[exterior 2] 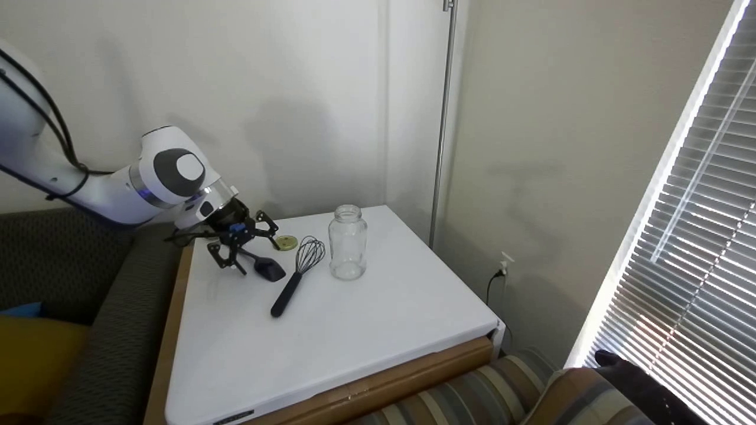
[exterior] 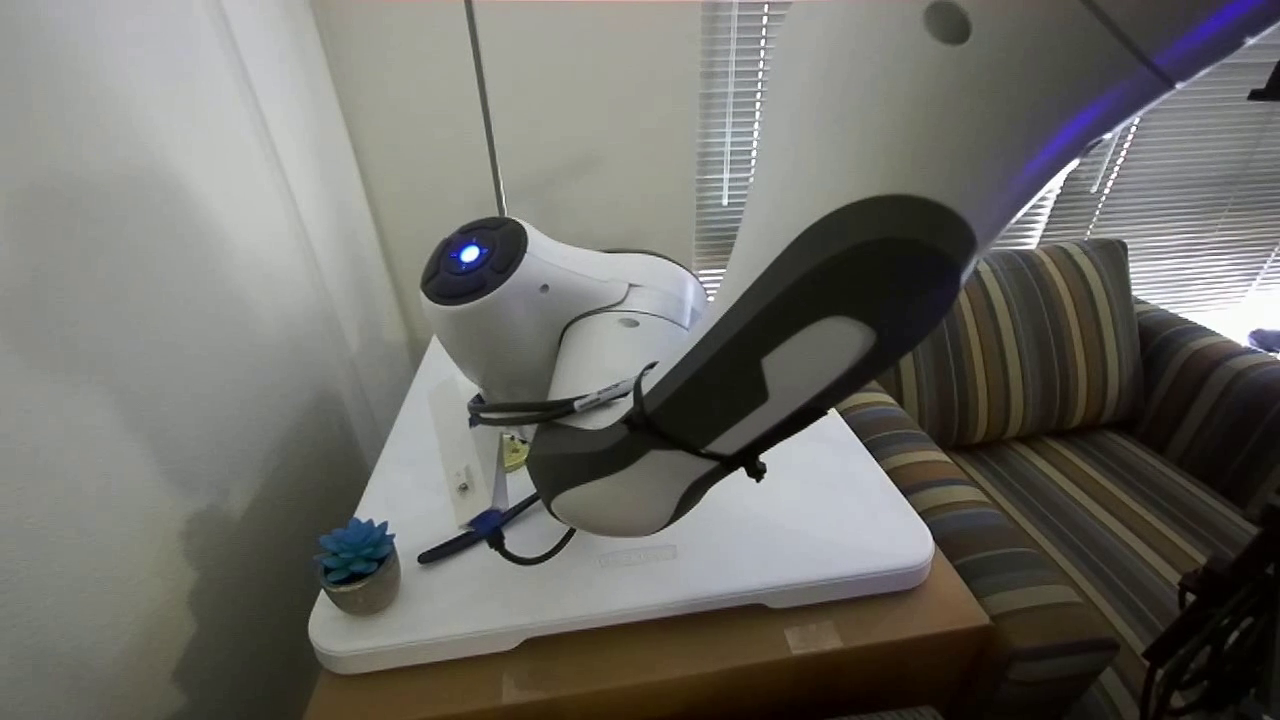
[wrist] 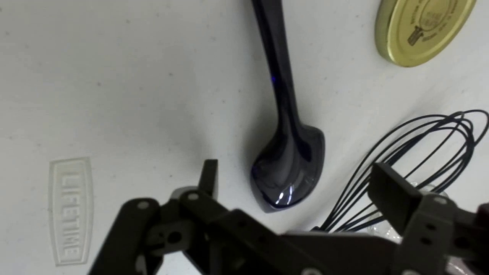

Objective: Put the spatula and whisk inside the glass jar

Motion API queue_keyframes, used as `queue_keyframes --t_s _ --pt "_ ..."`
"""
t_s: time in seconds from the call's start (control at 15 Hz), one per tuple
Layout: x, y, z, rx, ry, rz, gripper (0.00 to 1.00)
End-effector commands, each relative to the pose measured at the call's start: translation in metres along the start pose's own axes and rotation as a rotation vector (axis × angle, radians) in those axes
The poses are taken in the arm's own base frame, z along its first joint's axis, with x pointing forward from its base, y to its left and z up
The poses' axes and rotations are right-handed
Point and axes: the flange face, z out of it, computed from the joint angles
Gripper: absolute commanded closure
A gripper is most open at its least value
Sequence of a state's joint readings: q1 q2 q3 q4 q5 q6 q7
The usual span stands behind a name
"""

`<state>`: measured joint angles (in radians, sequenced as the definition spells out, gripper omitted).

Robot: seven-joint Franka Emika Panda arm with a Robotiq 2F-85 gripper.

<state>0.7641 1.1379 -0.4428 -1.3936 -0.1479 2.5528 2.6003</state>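
One glass jar point(exterior 2: 348, 247), one whisk point(exterior 2: 295, 281), one spatula point(exterior 2: 269, 269) on a smooth white counter point(exterior 2: 378, 342); jaws spread wide.

In the wrist view the spatula lies glossy and black, slim handle running toward 12 o'clock, its bluntly pointed head showing in the gap between the jaws. Toward 3 o'clock from it are the whisk's looping dark wires. In an exterior view the whisk's straight black handle points to 7 o'clock; the glass jar stands upright toward 2 o'clock from it, clear and cylindrical, drawn in at the neck. A shiny round gold lid point(exterior 2: 286, 242) lies flat at 11 o'clock from the whisk. In an exterior view a blue succulent point(exterior: 356, 550), pointed leaves in a rosette, sits in a stone-like pot point(exterior: 365, 592) at the counter's 8 o'clock corner.
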Motion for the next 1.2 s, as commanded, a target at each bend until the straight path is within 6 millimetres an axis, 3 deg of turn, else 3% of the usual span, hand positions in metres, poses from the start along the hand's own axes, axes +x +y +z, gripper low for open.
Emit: queue_keyframes --t_s 0.0,1.13 --pt "-0.005 0.001 0.006 0.006 -0.03 0.028 0.0" --pt "-0.003 0.004 0.036 0.004 0.01 0.067 0.0"
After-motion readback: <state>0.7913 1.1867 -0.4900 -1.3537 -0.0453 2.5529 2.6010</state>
